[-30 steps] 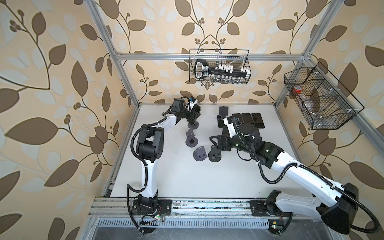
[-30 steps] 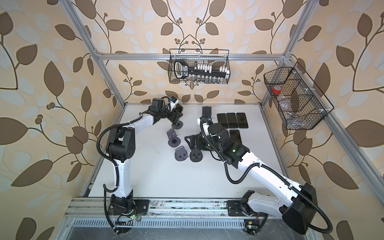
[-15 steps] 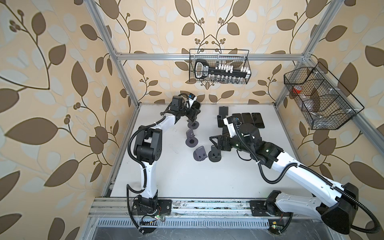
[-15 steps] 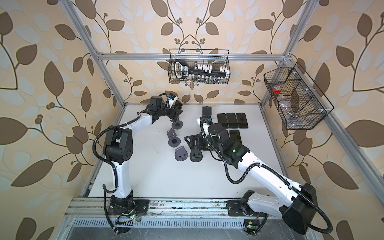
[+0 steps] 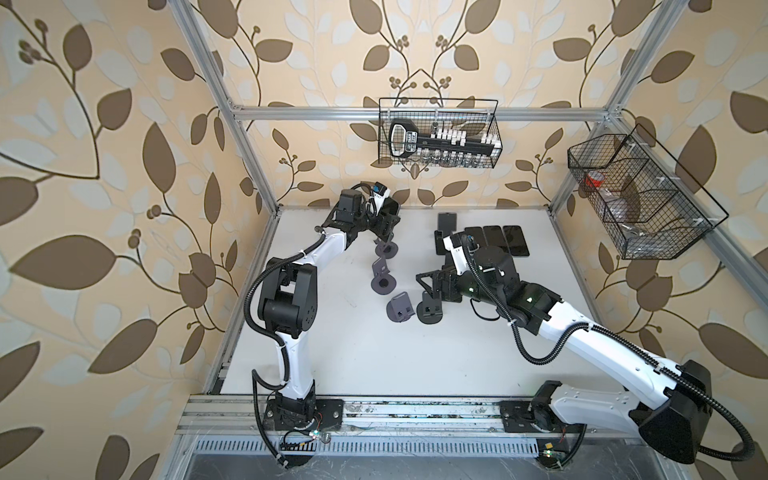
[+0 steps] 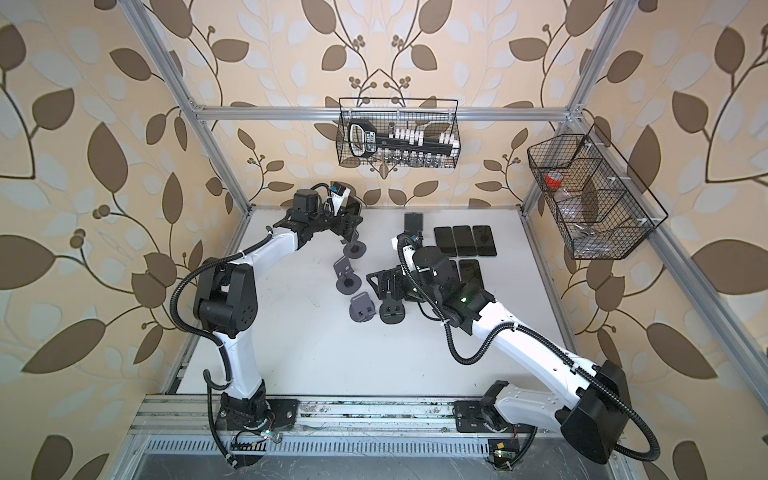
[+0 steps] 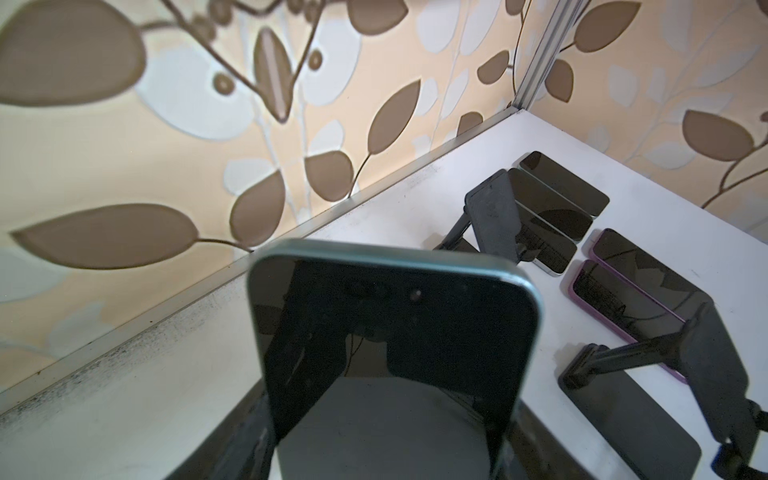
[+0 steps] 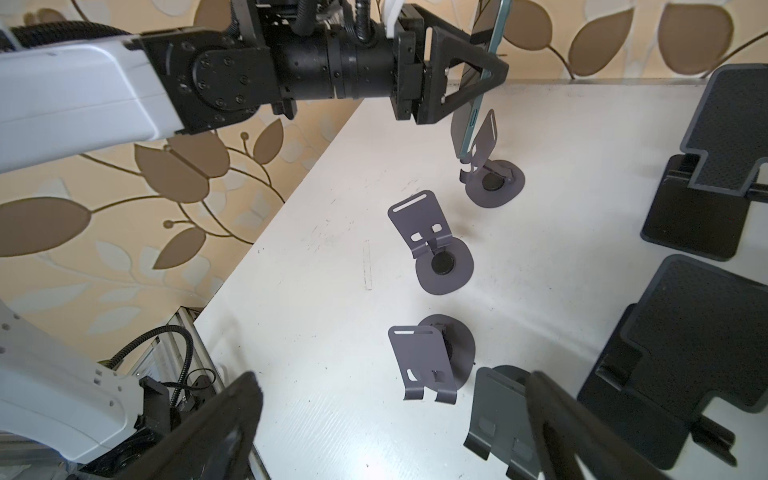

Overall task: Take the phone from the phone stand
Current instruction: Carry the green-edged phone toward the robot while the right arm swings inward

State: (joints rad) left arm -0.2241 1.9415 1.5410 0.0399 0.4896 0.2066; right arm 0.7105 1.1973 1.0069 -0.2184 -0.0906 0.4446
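The phone (image 8: 468, 124) stands nearly upright, tilted a little, pinched across its width by the left fingers (image 8: 488, 70). In the left wrist view its dark screen (image 7: 395, 332) faces the camera. Its lower end is near the front lip of the stand and its slotted back plate. Whether phone and stand touch there cannot be told.

In both top views the stand (image 5: 386, 249) is toward 12 o'clock on the table (image 5: 374, 365), with the left fingers above it. Two more grey stands (image 5: 384, 284) (image 5: 401, 311) run from it toward 6 o'clock, both bare. A darker stand (image 5: 430, 312) sits just at 3 o'clock of the nearer one.

The right fingers (image 5: 430, 286) hang over that darker stand, spread wide and holding nothing. The right wrist view shows them apart on either side of it.

Toward 2 o'clock on the table, flat phones (image 5: 494, 239) lie side by side, screens up. Black stands (image 8: 698, 208) are next to them, all bare.
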